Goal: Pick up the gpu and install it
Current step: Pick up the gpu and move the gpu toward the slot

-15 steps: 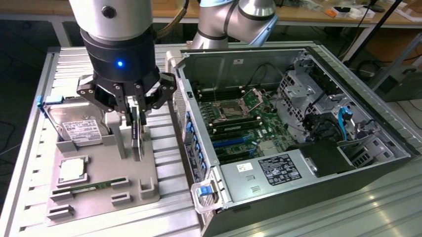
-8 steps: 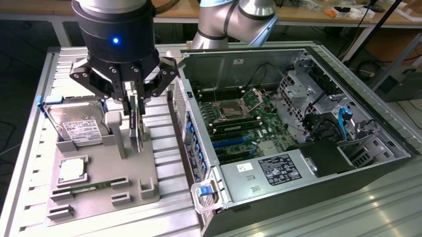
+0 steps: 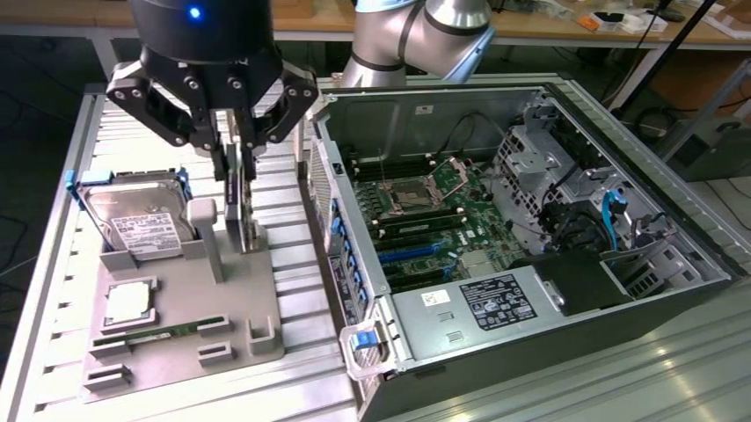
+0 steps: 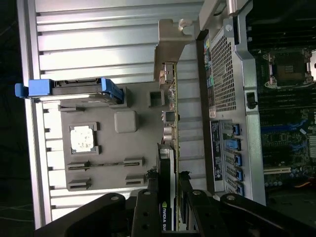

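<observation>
Gripper: from where I stand, the gripper [image 3: 241,163] is high over the gray fixture [image 3: 235,308], the exterior view's left of the open computer case [image 3: 405,114].
Fingers: one on each face of the gpu [image 3: 243,215], and they look pressed in, pinching its upper part.
Gpu: upright on its edge, its lower edge up clear of the fixture's slot, just beside the hard drive [image 3: 141,224].
Wrist view: the gripper [image 4: 169,177] straddles the gpu [image 4: 167,158] at the black fan end; the silver bracket is at the far end.
Risk, grip: I reckon a hold this near one end may let the card tilt or swing.
Risk, lift: it is already out of the slot, so it can no longer bind there and drag the fixture.
Risk, case: a tilted card could knock the case wall or miss the motherboard [image 3: 458,220] slot.
</observation>
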